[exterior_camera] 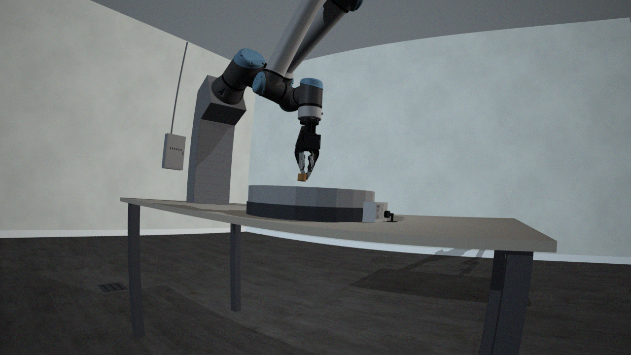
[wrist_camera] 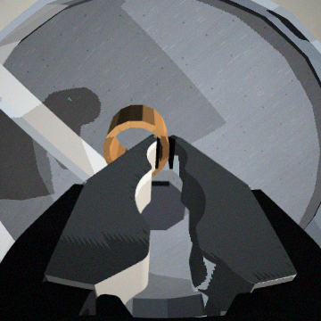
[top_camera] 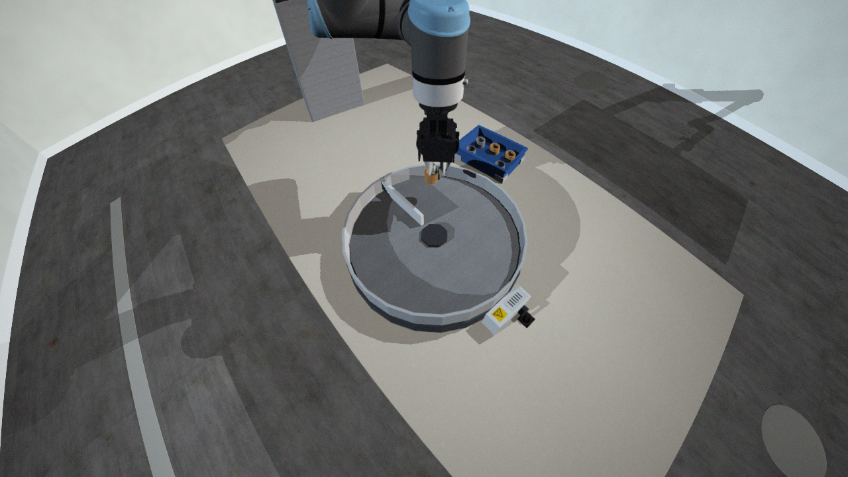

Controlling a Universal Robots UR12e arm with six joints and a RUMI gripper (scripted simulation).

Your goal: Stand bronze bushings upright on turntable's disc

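My gripper [top_camera: 437,171] [exterior_camera: 305,173] [wrist_camera: 162,138] is shut on the wall of a bronze bushing [top_camera: 430,176] [exterior_camera: 301,177] [wrist_camera: 135,115], held upright above the turntable. The turntable's grey disc [top_camera: 474,255] [wrist_camera: 267,111] is ringed by a raised wall [top_camera: 441,318] [exterior_camera: 308,195], and its dark hub [top_camera: 434,235] [wrist_camera: 162,210] is at the centre. No bushing shows on the disc. The blue crate [top_camera: 487,170] holds two bronze bushings [top_camera: 495,148] [top_camera: 510,155] and three steel bushings [top_camera: 480,142] [top_camera: 471,149] [top_camera: 501,164]. The exterior view shows neither disc nor crate.
A pale guide bar [top_camera: 404,202] [wrist_camera: 49,120] runs from the turntable's wall inward over the disc, left of the held bushing. A white control box [top_camera: 505,311] [exterior_camera: 374,212] with a black knob [top_camera: 525,318] sits at the turntable's outside. The crate stands beyond the wall.
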